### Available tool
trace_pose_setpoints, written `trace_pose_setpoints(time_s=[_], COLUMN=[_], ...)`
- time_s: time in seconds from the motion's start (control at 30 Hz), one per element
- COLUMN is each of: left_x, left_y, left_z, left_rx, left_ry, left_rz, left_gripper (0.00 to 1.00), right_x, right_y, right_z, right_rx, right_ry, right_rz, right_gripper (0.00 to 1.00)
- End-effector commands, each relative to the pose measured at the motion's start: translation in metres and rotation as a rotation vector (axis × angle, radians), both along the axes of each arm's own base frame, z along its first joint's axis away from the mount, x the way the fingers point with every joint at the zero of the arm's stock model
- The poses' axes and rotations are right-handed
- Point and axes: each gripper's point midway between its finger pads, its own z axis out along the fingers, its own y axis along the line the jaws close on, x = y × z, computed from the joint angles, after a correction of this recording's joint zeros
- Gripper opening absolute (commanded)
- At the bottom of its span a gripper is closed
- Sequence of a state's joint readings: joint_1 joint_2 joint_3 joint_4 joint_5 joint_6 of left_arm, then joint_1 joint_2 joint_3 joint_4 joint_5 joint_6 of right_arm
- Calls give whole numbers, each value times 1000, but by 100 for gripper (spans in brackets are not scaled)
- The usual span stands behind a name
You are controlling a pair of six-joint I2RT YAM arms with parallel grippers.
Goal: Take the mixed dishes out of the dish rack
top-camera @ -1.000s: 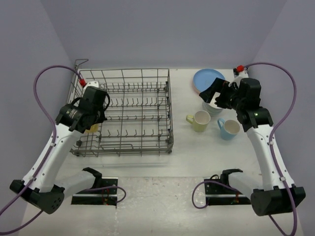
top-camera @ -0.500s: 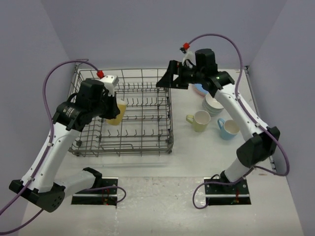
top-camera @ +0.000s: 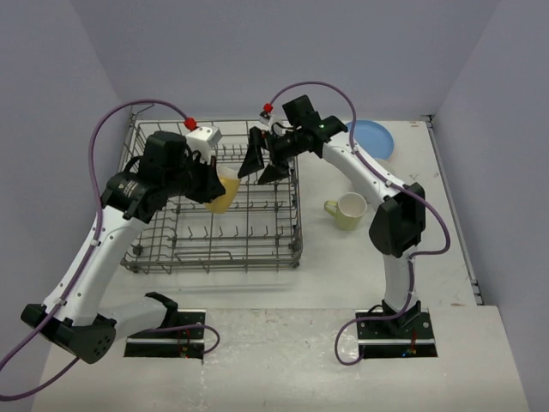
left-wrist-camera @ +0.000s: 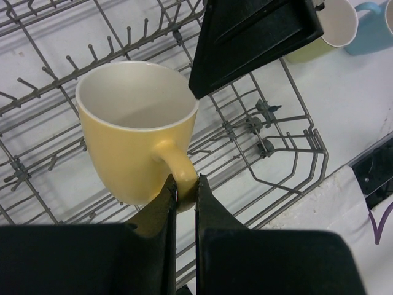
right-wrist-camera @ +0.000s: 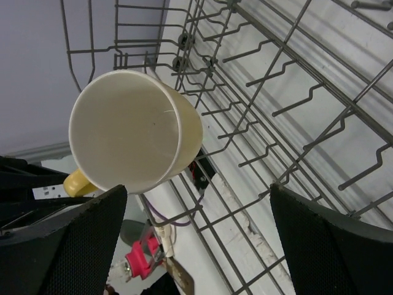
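My left gripper (left-wrist-camera: 184, 192) is shut on the handle of a yellow mug (left-wrist-camera: 135, 129), holding it tipped over above the dish rack (top-camera: 214, 256). From above, the mug (top-camera: 221, 190) hangs over the rack's middle at the left gripper (top-camera: 211, 182). My right gripper (top-camera: 258, 163) reaches in from the right, open, its jaws spread wide and facing the mug's mouth (right-wrist-camera: 126, 129) without touching it. One black right finger (left-wrist-camera: 252, 37) shows just past the mug's rim. No other dishes show in the rack.
A blue plate (top-camera: 371, 137) lies at the back right. A pale yellow-green mug (top-camera: 350, 210) stands right of the rack, and a light blue mug (left-wrist-camera: 373, 13) shows beside it. The right arm (top-camera: 396, 225) covers part of that area.
The left gripper raised the yellow mug from the rack's left side and carried it rightward. The right arm swung from the dishes on the right over to the rack, staying open.
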State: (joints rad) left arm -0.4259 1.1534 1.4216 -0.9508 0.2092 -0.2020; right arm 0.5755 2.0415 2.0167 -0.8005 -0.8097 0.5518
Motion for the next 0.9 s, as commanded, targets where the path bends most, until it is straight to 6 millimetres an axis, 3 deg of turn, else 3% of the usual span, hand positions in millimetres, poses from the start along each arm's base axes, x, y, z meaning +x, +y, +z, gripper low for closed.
trace_pose_setpoints(time_s=[0.0,0.2,0.37,0.47,0.5,0.63,0.67,0.7,0.73,0.8,0.83,0.87], left_x=[11,11,16,21,22,27,26,26,26,25,24,23], left_y=[-17,-22,-28,-34,-36,-43,-44,-45,-46,-47,-48,-49], left_z=[31,27,29,27,22,20,19,19,21,23,25,26], left_rx=[-72,-82,-96,-98,-91,-87,-86,-86,-87,-92,-95,-100], left_ry=[-143,-130,-149,-151,-145,-168,-168,-172,-177,-184,-186,-186], left_rz=[-79,-108,-122,-135,-141,-156,-166,-168,-171,-185,-191,-198], left_gripper=[0,0,0,0,0,0,0,0,0,0,5,20], right_x=[-11,-10,-13,-18,-18,-17,-18,-17,-16,-13,-8,-6], right_y=[7,18,21,24,25,24,23,22,20,18,15,11], right_z=[19,10,2,-5,-5,-3,0,0,2,8,11,21], right_rx=[45,62,47,38,40,36,35,32,30,32,22,25], right_ry=[32,99,120,144,142,122,111,104,97,58,21,-25], right_rz=[36,35,44,61,64,61,59,55,47,37,21,5], right_gripper=[99,98,83,62,45,22,8,8,0,0,0,0])
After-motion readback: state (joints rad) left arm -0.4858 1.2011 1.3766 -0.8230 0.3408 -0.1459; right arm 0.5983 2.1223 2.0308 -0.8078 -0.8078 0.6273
